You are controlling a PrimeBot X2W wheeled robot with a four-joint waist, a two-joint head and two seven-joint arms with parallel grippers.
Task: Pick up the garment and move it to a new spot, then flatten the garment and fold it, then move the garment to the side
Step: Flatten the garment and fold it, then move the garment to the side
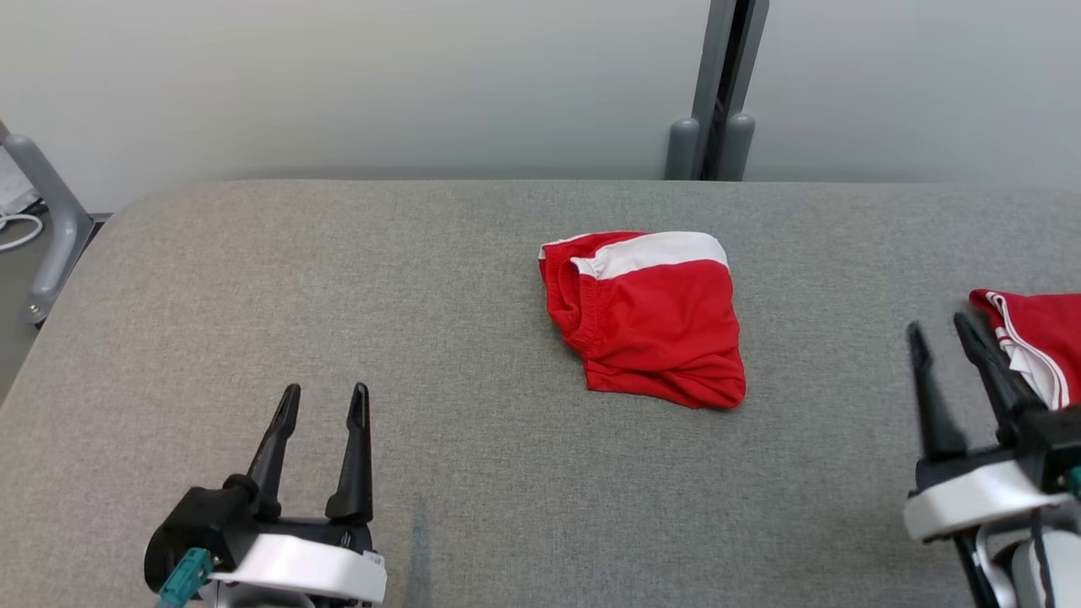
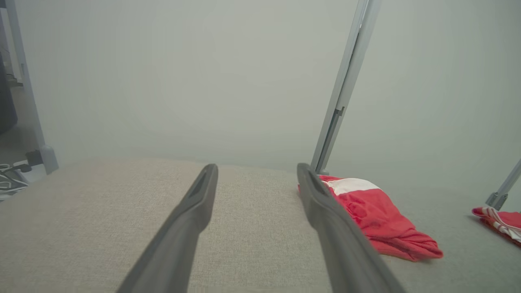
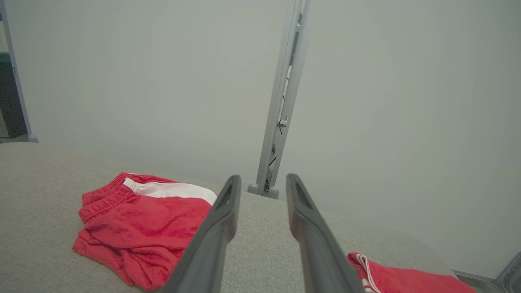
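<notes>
Grey woven surface (image 1: pixel 253 279) under a pale wall, with a metal post (image 1: pixel 726 84) behind. Just right of centre in the head view lie the red shorts (image 1: pixel 654 325), white band at the far side, bunched into a rumpled bundle. We judge the fold not yet done, with flattening, folding and the shift aside remaining. Our left claw (image 1: pixel 325 393) sits lower left, spread and holding nothing, well apart from them. Our right claw (image 1: pixel 937 325), at the right edge, is also spread and empty. It is near a second red garment (image 1: pixel 1043 333), likely the side stack.
</notes>
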